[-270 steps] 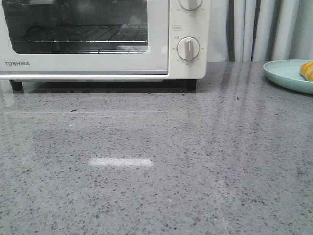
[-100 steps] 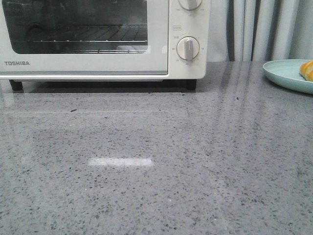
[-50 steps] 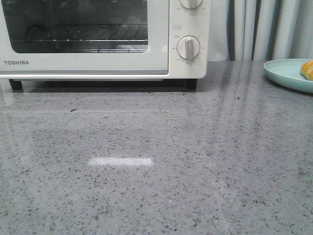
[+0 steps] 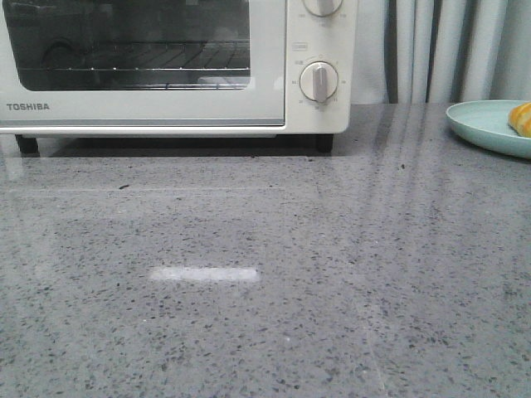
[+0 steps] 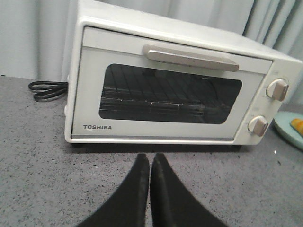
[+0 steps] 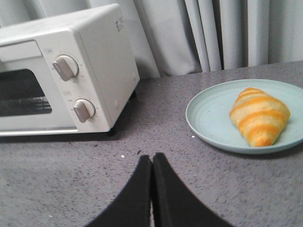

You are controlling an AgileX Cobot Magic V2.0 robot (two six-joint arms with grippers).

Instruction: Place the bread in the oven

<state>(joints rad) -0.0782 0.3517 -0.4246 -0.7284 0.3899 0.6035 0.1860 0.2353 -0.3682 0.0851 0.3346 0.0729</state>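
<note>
Shifted only slightly in the front view since the earlier frames; nothing handled. Oven (image 5: 175, 90) door shut, handle untouched. Bread (image 6: 259, 116) lying on a pale plate (image 6: 208, 118) on the desk (image 4: 265, 282), well apart from the oven. Left gripper (image 5: 150, 163) and right gripper (image 6: 152, 163) pressed closed, empty. Task apparently just starting.

Grey speckled stone countertop (image 4: 265, 282), pretty glossy, with a bright streak of light reflected near the middle. The oven (image 4: 174, 66) sits on its black feet at the back left, door closed, and a black power cord (image 5: 46, 90) lies coiled beside it. A pale blue-green plate (image 6: 213, 118) rests off to the right, well apart.
</note>
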